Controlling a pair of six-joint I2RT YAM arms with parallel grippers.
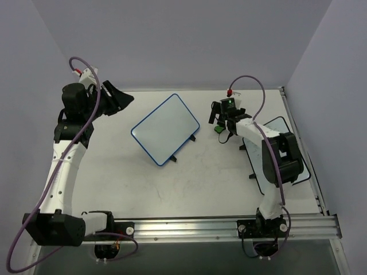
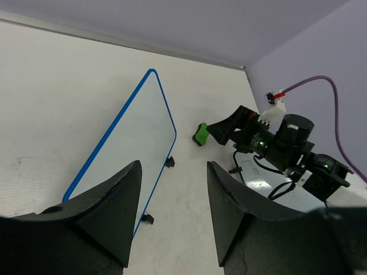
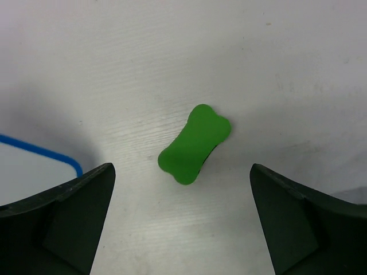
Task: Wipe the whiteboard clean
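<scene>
Nearest us on the right, a black-framed board (image 1: 278, 125) lies flat on the table (image 1: 114, 183), partly hidden under the right arm. It is not the one we want.

The whiteboard (image 1: 165, 129) sits mid-table between the two arms. Its blue frame is turned at an angle, and small black feet show along its right-hand edge. It seems propped at a slight tilt, and we can make out no writing on its face from here. We judge it light and stiff, with a slick face, so a firm wipe would likely slide or tip it. The best hold looks like the blue frame along the left long edge or at a corner, away from the feet, pressing down while the other arm wipes.

Just right of it a green bone-shaped eraser (image 3: 195, 144) lies free on the table. It is small and probably light, and its narrow waist is the natural place to pinch. The right gripper (image 3: 180, 172) hangs over it with jaws spread wide, holding nothing.

Farthest back on the left, the left gripper (image 2: 173, 172) is raised, its jaws partly apart and empty.
</scene>
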